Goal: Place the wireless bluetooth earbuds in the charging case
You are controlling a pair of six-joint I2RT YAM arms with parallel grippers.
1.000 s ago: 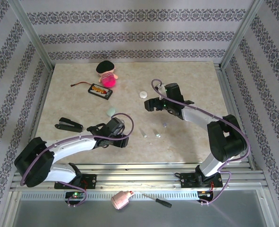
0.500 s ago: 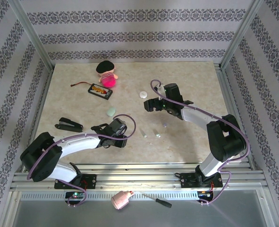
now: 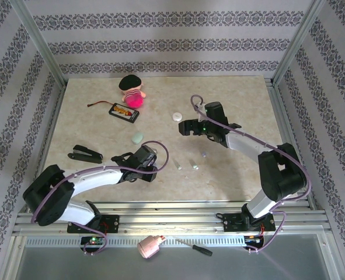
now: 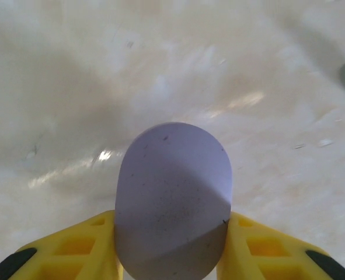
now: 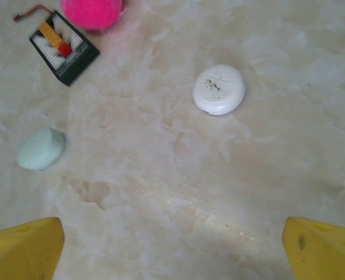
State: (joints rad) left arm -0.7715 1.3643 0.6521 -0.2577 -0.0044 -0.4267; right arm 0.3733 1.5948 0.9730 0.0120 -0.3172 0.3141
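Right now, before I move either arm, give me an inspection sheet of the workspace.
Surface: marbled beige table.
Job's things: pale earbuds and a smaller bud lie loose between the arms; lilac case in the left tool; white round case with dark specks on top; mint case.
Clutter: doll, battery pack with a red lead, black stapler; pink object and screwdriver on the front ledge.
Grippers: left tool has fingers against both sides of the lilac case; right tool is open, holding nothing.
Cables: purple cables loop along both arms.
Surroundings: patterned walls, metal frame posts.
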